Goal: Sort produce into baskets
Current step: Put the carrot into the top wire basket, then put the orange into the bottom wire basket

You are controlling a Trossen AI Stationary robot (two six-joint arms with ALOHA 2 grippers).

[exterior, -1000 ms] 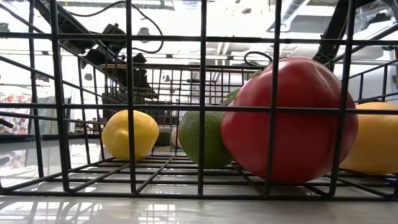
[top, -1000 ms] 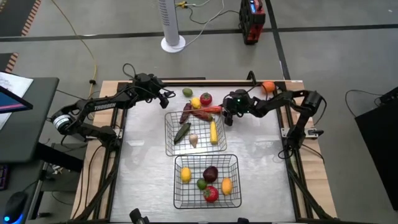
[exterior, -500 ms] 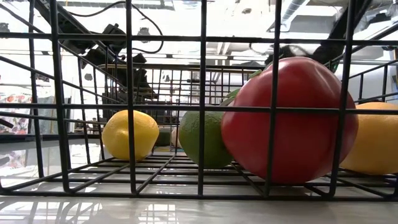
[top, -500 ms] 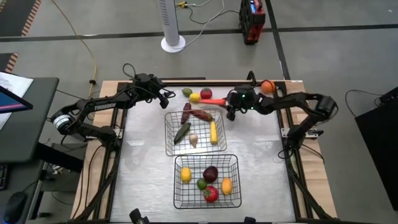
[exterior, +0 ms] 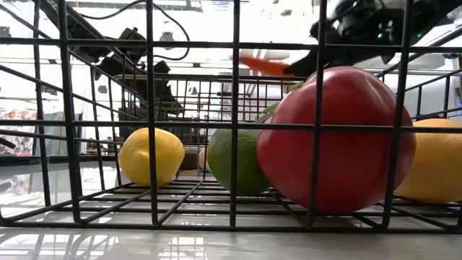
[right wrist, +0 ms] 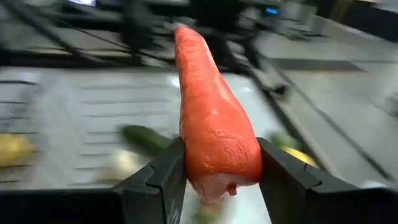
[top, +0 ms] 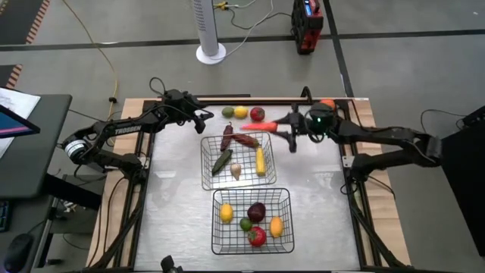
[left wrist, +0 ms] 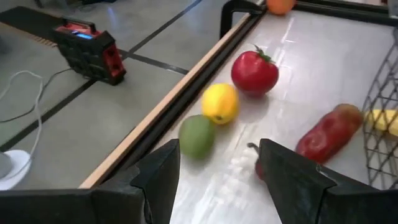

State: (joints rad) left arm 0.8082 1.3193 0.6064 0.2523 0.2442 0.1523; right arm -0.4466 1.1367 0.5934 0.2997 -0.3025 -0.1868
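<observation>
the counter (top: 318, 197) carries two black wire baskets, one beyond the other. the basket nearer the arms' reach (top: 237, 161) holds a yellow corn (top: 261, 161), a green cucumber (top: 222, 161) and a pale garlic (top: 236, 171); two dark red peppers (top: 236, 139) lie just beyond its far wall. the other basket (top: 252, 221) holds a lemon (top: 226, 212), a lime (top: 245, 224), a red apple (top: 258, 236), a dark eggplant (top: 257, 211) and another yellow fruit (top: 276, 226).

the right gripper (top: 292, 126) hangs above the counter just beside the first basket's far corner; its fingers (right wrist: 155, 180) are clamped on the thick end of an orange-red carrot (right wrist: 211, 124), which sticks straight out ahead of them.

the left gripper (left wrist: 217, 165) waits at the counter's far edge, its fingers (left wrist: 163, 177) partly apart and holding nothing. just ahead of them lie a loose lime (left wrist: 197, 135), a loose lemon (left wrist: 219, 103) and a tomato (left wrist: 254, 72) in a row along the rail.
</observation>
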